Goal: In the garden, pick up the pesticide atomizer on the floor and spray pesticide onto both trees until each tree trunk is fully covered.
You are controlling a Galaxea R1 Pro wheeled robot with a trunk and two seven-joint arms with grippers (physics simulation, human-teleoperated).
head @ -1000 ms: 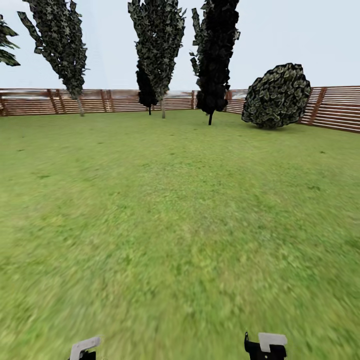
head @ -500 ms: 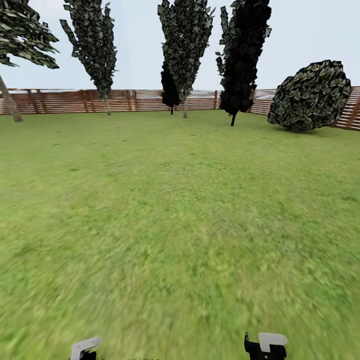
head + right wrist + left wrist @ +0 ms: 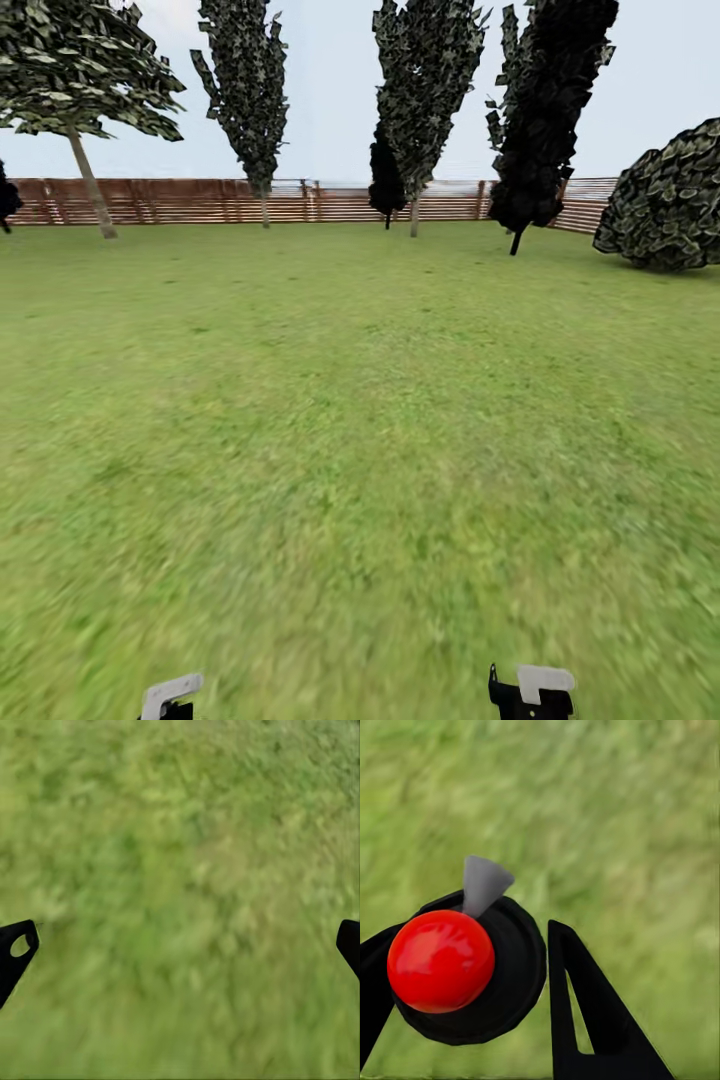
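Note:
The pesticide atomizer [image 3: 461, 964] has a glossy red ball top, a round black body and a grey cone nozzle. My left gripper [image 3: 472, 941] is shut on it, one black finger [image 3: 585, 1012] on each side, above blurred grass. My right gripper [image 3: 185, 941] is open, its fingertips [image 3: 19, 945] far apart with only lawn between them. A tree [image 3: 85, 70] with a leafy crown high up and a bare pale leaning trunk [image 3: 92, 185] stands at the far left by the fence. The garden lawn [image 3: 360, 420] spreads ahead.
A brown slatted fence [image 3: 200, 200] closes the far side. Narrow dark conifers [image 3: 430, 90] stand in front of it, and a round bush [image 3: 670, 200] sits at the right. Small parts of my left arm [image 3: 170, 692] and right arm [image 3: 532, 690] show at the bottom edge.
The whole head view has swung left, so conifers and bush slid right in the picture. The bare-trunked tree has come fully into view at the far left. The arms look unchanged.

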